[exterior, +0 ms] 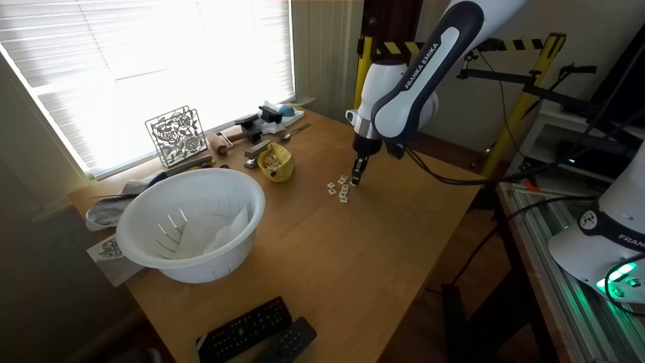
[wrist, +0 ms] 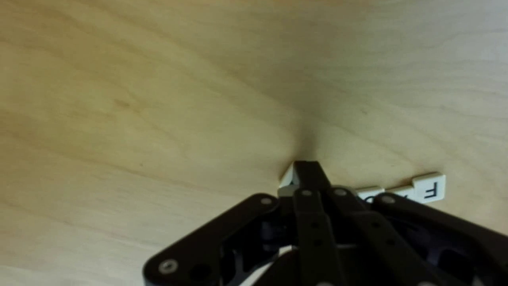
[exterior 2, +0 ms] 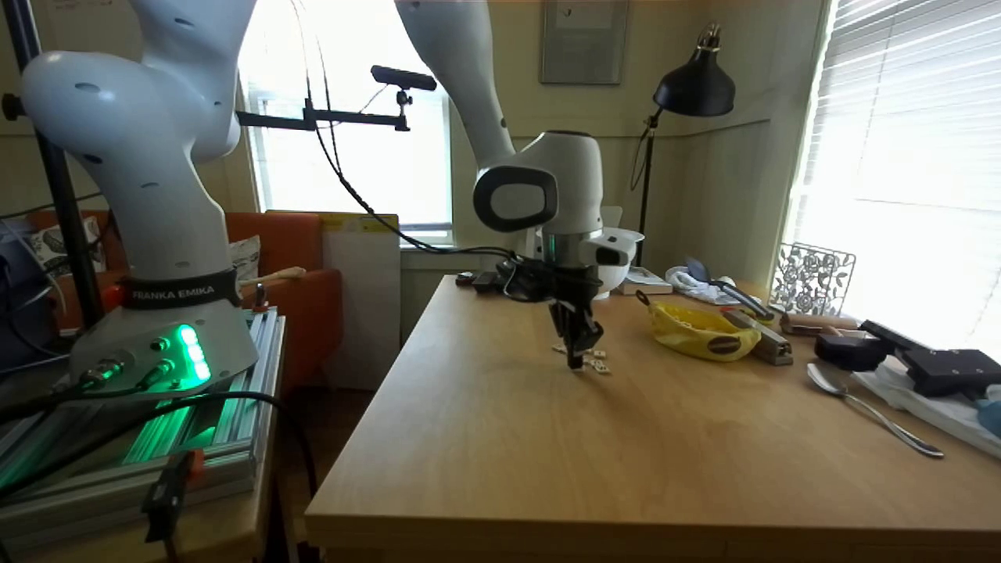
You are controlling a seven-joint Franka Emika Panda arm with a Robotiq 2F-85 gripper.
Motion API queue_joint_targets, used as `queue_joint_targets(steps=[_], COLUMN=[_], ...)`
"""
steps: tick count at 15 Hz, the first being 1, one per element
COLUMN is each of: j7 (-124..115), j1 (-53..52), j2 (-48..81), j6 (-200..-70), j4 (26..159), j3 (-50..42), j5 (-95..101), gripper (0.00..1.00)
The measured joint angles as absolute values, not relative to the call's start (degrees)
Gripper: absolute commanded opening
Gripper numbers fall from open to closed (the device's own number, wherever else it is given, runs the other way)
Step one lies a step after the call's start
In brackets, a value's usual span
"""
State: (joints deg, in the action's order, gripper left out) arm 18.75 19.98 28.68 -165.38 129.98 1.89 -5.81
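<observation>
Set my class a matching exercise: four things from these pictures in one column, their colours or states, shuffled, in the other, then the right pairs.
Things:
1. Tool
2. Pouch
3. Basin
4. Spoon

Descriptions:
A. White, with slotted sides
B. Silver, lying on the table
C. Black, shut, close to letter tiles
D. Yellow, holding small pale pieces

Pairs: 1-C, 2-D, 3-A, 4-B

I'm looking across a wooden tabletop [exterior: 373,242]. Small pale letter tiles [exterior: 344,189] lie loosely clustered on it; a yellow pouch [exterior: 283,170] sits apart from them. Toward one end I have a slotted white bowl [exterior: 214,266] and two black remotes [exterior: 244,326] (whether those touch, I can't tell), toward the other a spoon [exterior 2: 827,381].
</observation>
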Motion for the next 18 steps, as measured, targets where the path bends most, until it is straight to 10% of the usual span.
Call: queue_joint_targets(steps=[18], j7=[13.83], j1=[19.77], j2=[33.44], j6=[-169.39], j4=[123.45], j3=[2.01], j5=[-5.67], gripper=[0.0])
